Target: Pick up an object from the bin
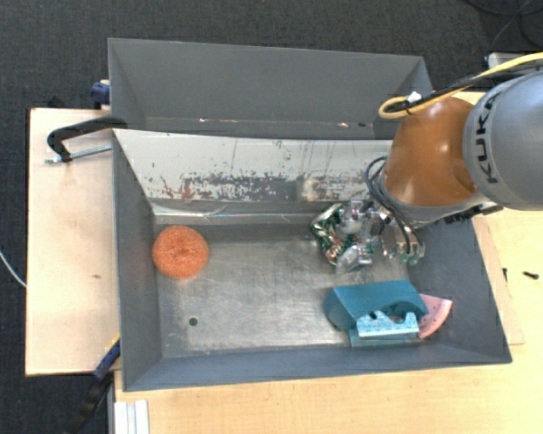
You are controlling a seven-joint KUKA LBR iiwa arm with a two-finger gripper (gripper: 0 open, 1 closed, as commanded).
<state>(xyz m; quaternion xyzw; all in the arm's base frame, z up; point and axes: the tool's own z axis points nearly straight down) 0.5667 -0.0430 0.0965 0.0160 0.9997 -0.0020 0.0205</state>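
Observation:
My gripper (347, 240) hangs low over the right half of the bin floor, near the back wall. Just in front of it lies a blue plastic block (376, 307) with a ribbed lighter blue edge. A pink flat piece (437, 315) sticks out from under the block's right end. The gripper is above and behind the block, apart from it. An orange round scrubby ball (180, 251) rests far off at the left side of the bin floor.
The arm with its orange cover and cables comes in over the bin's right rim. Bare floor stretches between the orange ball and the blue block. The bin's walls slope up steeply on all sides.

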